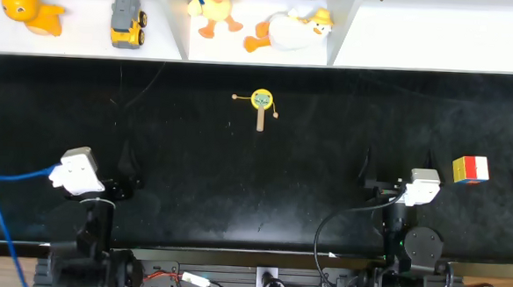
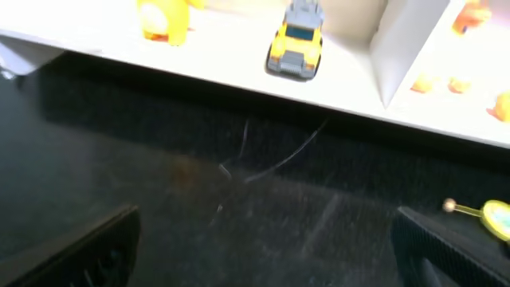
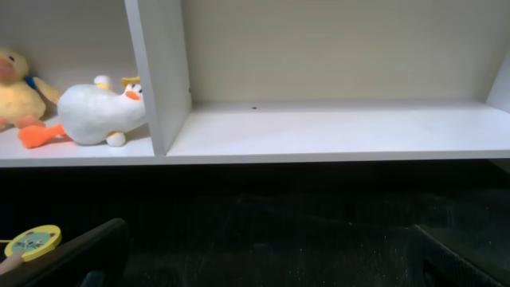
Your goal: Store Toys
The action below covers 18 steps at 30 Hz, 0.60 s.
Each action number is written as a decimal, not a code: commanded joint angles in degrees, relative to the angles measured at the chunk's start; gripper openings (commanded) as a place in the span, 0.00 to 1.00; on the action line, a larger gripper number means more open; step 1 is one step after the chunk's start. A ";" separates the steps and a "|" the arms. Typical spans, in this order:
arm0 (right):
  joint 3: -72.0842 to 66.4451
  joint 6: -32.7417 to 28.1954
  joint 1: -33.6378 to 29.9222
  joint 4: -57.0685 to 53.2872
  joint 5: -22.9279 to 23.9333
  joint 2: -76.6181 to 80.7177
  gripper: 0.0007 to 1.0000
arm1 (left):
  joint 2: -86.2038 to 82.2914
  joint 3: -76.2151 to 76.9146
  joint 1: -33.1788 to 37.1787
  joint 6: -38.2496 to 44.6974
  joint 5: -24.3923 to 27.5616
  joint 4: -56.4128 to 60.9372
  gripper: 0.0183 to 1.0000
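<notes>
**Two toys lie outside the shelf, both grippers spread**

The white shelf (image 1: 261,63) runs along the far edge of the black table (image 1: 237,186). Its left compartment holds a yellow duck (image 1: 30,9) and a yellow-and-grey truck (image 1: 127,20). Its middle compartment holds a yellow plush duck (image 1: 215,8) beside a white plush goose (image 1: 289,29). A small rattle drum (image 1: 261,102) lies on the table just in front of the shelf's middle compartment. What looks like a multicoloured cube (image 1: 471,170) sits well in front of the right compartment. The left gripper (image 2: 267,214) and the right gripper (image 3: 267,231) are both far back from the shelf, their fingers wide apart and holding nothing.
</notes>
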 commanded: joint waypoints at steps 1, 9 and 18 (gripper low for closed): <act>-0.76 0.39 0.31 0.24 0.63 -0.52 1.00 | -4.26 -6.36 0.33 -5.01 1.84 6.25 1.00; -0.76 0.39 0.31 0.24 0.63 -0.52 1.00 | -6.36 -11.87 0.24 -7.28 1.79 14.49 1.00; -0.76 0.39 0.31 0.24 0.63 -0.52 1.00 | -6.36 -12.96 -0.50 -4.79 1.77 16.63 1.00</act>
